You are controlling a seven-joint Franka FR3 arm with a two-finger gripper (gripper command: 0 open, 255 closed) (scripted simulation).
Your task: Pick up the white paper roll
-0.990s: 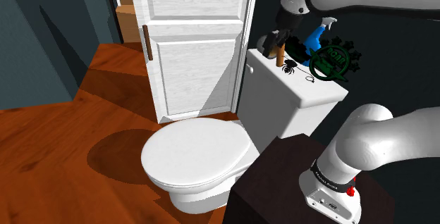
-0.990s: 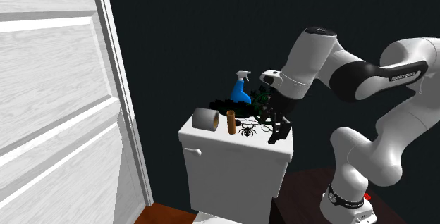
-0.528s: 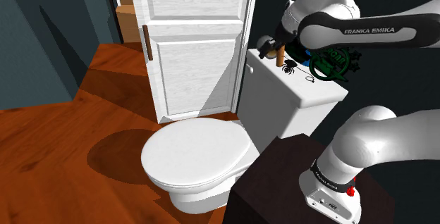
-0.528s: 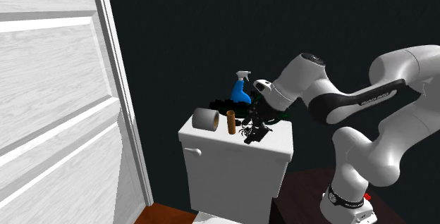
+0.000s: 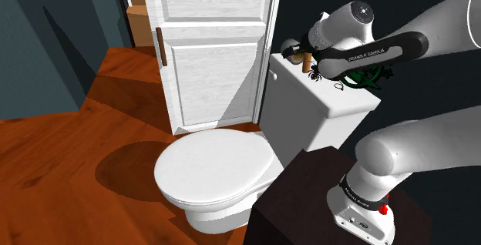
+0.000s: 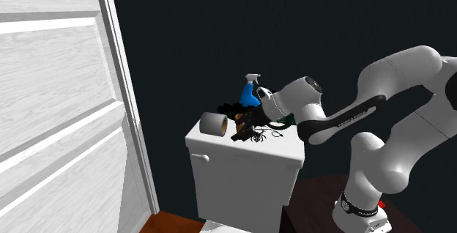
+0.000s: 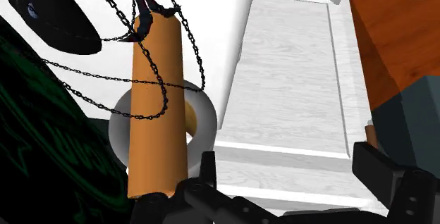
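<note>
Tool (image 6: 245,130) sits low over the toilet tank (image 6: 245,167), spread wide (empty), probably angling past the brown tube (image 7: 156,103) for the paper roll (image 6: 213,124) behind it.

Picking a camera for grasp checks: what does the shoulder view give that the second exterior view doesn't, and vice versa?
Shoulder view adds: closed toilet lid, wood floor. Second exterior view adds: blue spray bottle. Shared: grey paper roll and brown tube on the tank, white door, arm.
</note>
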